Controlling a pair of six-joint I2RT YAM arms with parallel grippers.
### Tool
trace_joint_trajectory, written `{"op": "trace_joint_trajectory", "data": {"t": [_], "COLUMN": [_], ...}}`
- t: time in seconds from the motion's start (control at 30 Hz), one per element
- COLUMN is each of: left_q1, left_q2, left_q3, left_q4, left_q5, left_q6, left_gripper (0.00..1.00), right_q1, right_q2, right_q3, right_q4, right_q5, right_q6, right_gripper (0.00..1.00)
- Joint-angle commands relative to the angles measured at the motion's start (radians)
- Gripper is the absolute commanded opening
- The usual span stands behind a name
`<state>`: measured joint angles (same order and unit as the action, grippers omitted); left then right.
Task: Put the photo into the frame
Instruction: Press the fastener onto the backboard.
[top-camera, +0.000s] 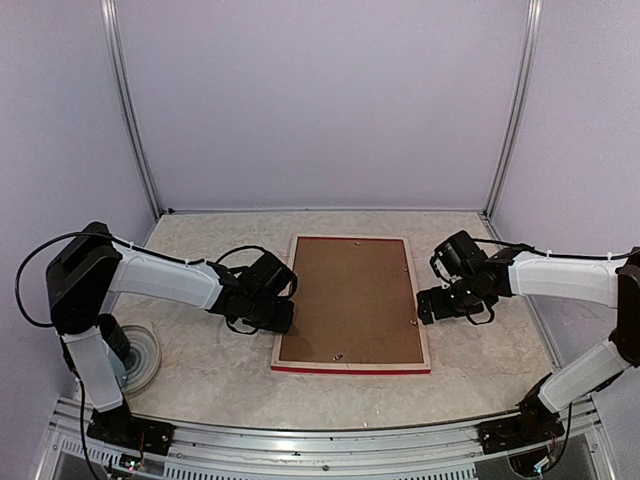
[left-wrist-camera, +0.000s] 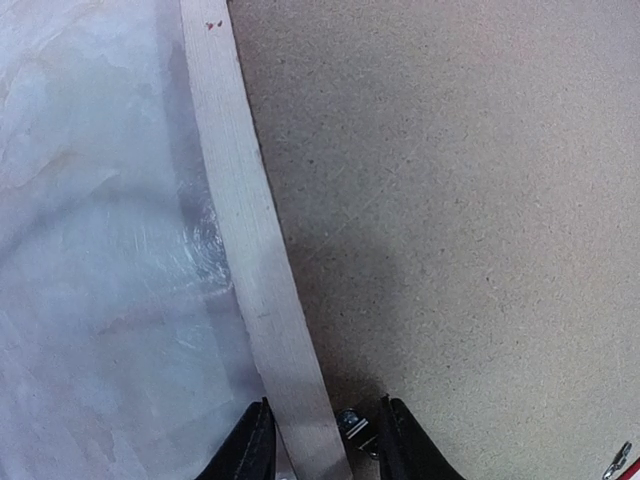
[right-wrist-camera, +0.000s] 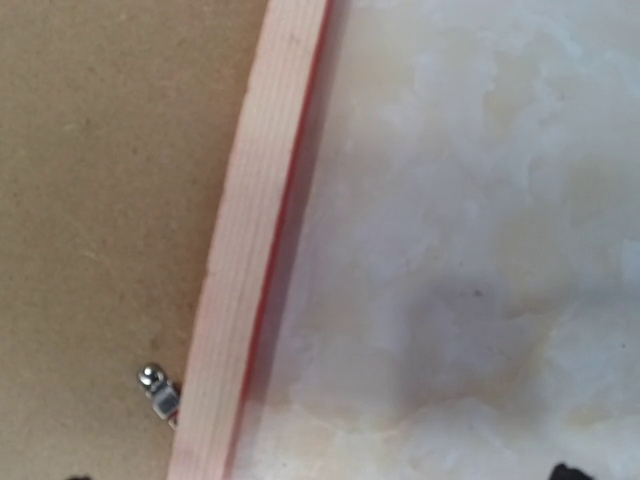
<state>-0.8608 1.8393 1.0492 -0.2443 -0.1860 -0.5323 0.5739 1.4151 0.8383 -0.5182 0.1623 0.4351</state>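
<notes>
Presently, my left gripper (left-wrist-camera: 325, 445): half-open astride the frame (left-wrist-camera: 250, 250) rail, holding nothing, likely to reach the clip (left-wrist-camera: 352, 425).
My right gripper (top-camera: 428, 305): wide, empty, likely bracing.

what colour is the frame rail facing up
The frame rail is pale bare wood, with a red outer side; clearest in the right wrist view.

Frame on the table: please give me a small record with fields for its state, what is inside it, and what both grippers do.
frame: lies flat, pale wood back facing up, red showing along the near edge
backing board: brown, sitting inside the frame
photo: not visible in any view
left gripper: open, one finger on each side of the frame's left rail
right gripper: open, at the frame's right rail
metal tab: on the board, against the right rail's inner edge
</notes>
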Motion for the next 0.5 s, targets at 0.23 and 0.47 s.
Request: {"op": "trace_joint_trajectory", "data": {"t": [0.23, 0.47], "left_q1": [0.003, 0.011], "left_q2": [0.015, -0.017], "left_q3": [0.039, 0.115], "left_q4": [-0.06, -0.091], "left_q5": [-0.027, -0.066], "left_q6": [0.005, 0.013], "left_gripper": [0.48, 0.51], "right_q1": [0.011, 0.011], "right_q2": [-0.013, -0.014], "right_q3": [-0.005, -0.009], "right_q4": [-0.002, -0.003], "right_q5": [0.014, 0.014], "right_q6": [0.0, 0.0], "right_gripper": [0.99, 0.99]}}
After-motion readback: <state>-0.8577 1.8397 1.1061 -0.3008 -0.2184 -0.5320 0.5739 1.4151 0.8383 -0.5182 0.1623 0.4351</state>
